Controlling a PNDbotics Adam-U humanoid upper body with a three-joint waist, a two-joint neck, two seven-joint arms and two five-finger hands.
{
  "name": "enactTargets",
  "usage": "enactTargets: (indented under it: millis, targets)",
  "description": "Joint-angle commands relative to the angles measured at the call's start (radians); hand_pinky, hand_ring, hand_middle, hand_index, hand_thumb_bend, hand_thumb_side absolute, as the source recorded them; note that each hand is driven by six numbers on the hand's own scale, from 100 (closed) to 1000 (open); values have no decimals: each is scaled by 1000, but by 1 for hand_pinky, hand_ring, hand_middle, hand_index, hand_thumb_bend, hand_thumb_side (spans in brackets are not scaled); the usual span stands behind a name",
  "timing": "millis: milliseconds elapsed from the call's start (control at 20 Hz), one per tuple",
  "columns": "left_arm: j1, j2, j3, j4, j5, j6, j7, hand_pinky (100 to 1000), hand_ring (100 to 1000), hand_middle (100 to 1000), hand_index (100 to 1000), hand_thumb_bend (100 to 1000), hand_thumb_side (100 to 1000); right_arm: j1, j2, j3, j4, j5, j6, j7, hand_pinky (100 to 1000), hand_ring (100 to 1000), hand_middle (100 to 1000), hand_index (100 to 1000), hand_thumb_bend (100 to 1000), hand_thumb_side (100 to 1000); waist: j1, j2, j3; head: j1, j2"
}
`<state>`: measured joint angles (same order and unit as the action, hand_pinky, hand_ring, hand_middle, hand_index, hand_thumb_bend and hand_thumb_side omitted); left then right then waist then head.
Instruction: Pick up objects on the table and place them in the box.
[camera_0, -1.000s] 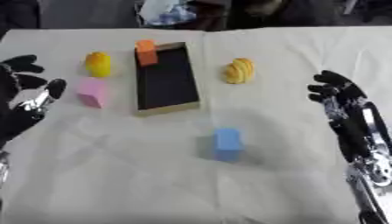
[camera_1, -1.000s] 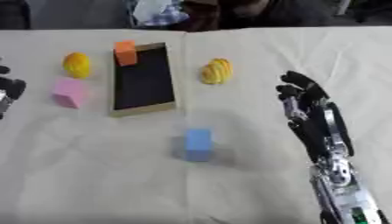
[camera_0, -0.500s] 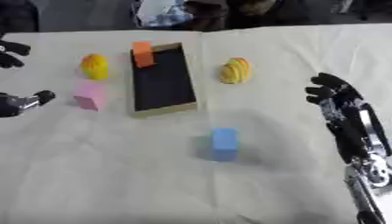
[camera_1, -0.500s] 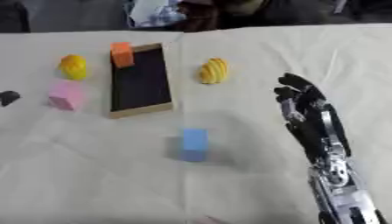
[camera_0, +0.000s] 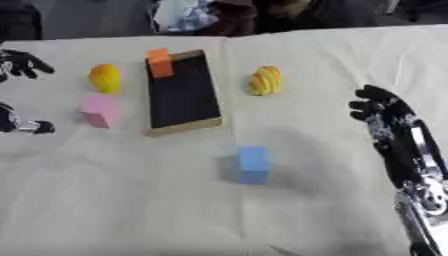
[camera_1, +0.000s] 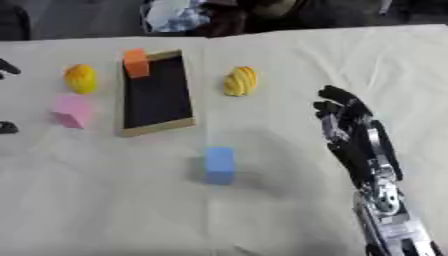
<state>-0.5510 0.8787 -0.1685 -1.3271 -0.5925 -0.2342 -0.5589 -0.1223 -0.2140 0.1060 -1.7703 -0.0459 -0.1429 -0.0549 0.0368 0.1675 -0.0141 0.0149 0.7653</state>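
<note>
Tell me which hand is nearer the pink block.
Left. The left hand shows at the view's left edge, just left of the pink block. The right hand is far off by the right edge, beyond the box.

Tabletop (camera_0: 332, 65) covered in cream cloth, matt, softly creased. Box (camera_0: 182, 127): pale wood-like rim, flat black matt floor. Blue block (camera_0: 254, 164), pink block (camera_0: 98, 110) and orange block (camera_0: 159, 61): smooth, matt, foam-like or plastic, cannot tell which. Two yellow pieces (camera_0: 265, 80) (camera_0: 105, 77): slightly glossy, one ribbed. Right robot hand (camera_1: 346, 120): black, dull plastic look, silver metal at the wrist.
</note>
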Motion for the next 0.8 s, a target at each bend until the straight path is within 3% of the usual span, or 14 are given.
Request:
enactTargets:
  millis: [50, 350, 800]
  targets:
    - [-53, 1, -19, 66, -48, -39, -35, 852, 828, 835, 893, 668, 332, -4, -15, 2, -11, -3, -2, 4, 793, 783, 786, 846, 100, 509, 15, -29, -2, -3, 5]
    - [-120, -57, -38, 176, -122, -84, -38, 864, 839, 843, 896, 637, 290, -3, -14, 2, -10, -5, -2, 5, 793, 783, 786, 846, 100, 511, 13, -32, -4, -3, 5]
    - [-171, -137, -32, 260, -236, -104, 99, 871, 846, 848, 897, 600, 258, -4, -12, 5, -10, -7, -2, 8, 793, 783, 786, 846, 100, 514, 12, -31, -13, -1, 5]
